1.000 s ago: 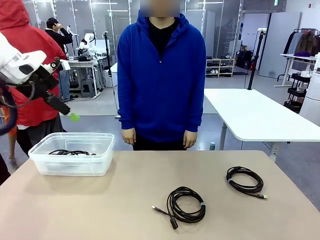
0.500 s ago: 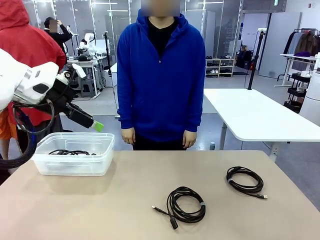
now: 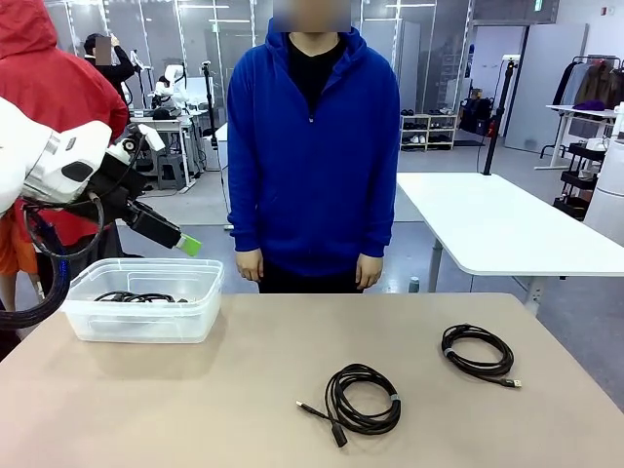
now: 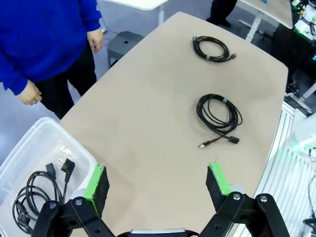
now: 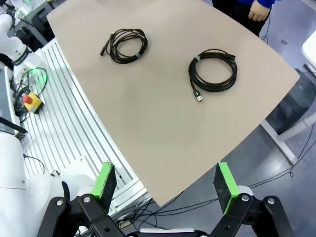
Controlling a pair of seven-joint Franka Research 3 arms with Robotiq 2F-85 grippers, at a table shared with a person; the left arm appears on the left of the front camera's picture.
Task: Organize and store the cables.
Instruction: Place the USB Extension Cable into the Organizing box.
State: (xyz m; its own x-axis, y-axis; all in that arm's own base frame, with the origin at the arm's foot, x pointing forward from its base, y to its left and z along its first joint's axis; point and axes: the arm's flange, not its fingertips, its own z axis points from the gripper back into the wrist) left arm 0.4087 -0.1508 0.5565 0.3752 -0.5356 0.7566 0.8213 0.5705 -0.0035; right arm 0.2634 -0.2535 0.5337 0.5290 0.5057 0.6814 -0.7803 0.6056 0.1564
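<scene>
Now one cable (image 3: pixel 136 296) lies in the clear bin (image 3: pixel 200 317), while the near coil (image 3: pixel 366 398) and the far coil (image 3: pixel 476 350) sit loose on the table (image 3: pixel 244 370). The left tool (image 4: pixel 157 178), up near the bin, and the right tool (image 5: pixel 165 181) both gape wide and empty. Next, likely a reach down onto the near coil.

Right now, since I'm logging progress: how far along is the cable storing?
Done: at least one cable lies in the clear bin. In hand: nothing; the left gripper hangs open and empty up by the bin, and the right gripper is open above the table. Left: the middle cable and the right cable lie coiled on the table.
</scene>
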